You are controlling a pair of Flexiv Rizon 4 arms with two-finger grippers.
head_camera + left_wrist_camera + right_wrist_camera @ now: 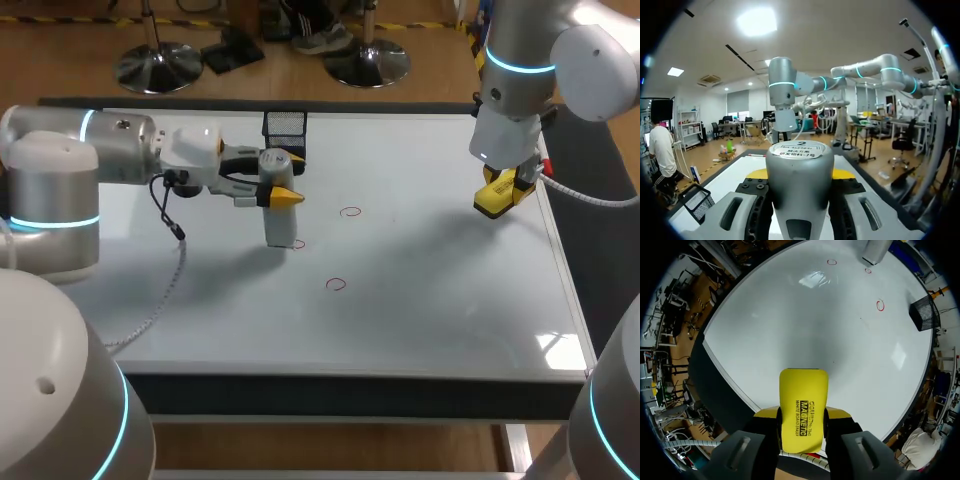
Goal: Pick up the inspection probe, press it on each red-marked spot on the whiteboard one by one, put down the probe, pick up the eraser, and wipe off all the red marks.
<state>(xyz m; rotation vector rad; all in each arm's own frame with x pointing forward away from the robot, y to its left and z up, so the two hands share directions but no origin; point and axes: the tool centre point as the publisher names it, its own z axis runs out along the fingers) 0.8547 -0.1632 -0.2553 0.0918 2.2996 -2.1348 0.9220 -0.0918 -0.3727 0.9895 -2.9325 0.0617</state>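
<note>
- Clamping probe [280, 228] upright above board [430, 300] with left fingers [759, 174], half hiding one red mark [299, 243].
- Gripping eraser [802, 407] with right fingers [838, 414] above board, near its right edge; yellow on yellow, hard to separate from overhead.

Head overhead, wrists close, whiteboard [430, 300] likely shared

three red marks [349, 212] – one probe [279, 215], one eraser [497, 193], one basket [285, 125]

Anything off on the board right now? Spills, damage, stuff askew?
Nothing spilled or damaged. One oddity: the right claw already holds the eraser above the whiteboard's right side while the left claw has the probe upright above the board by a red mark.
</note>
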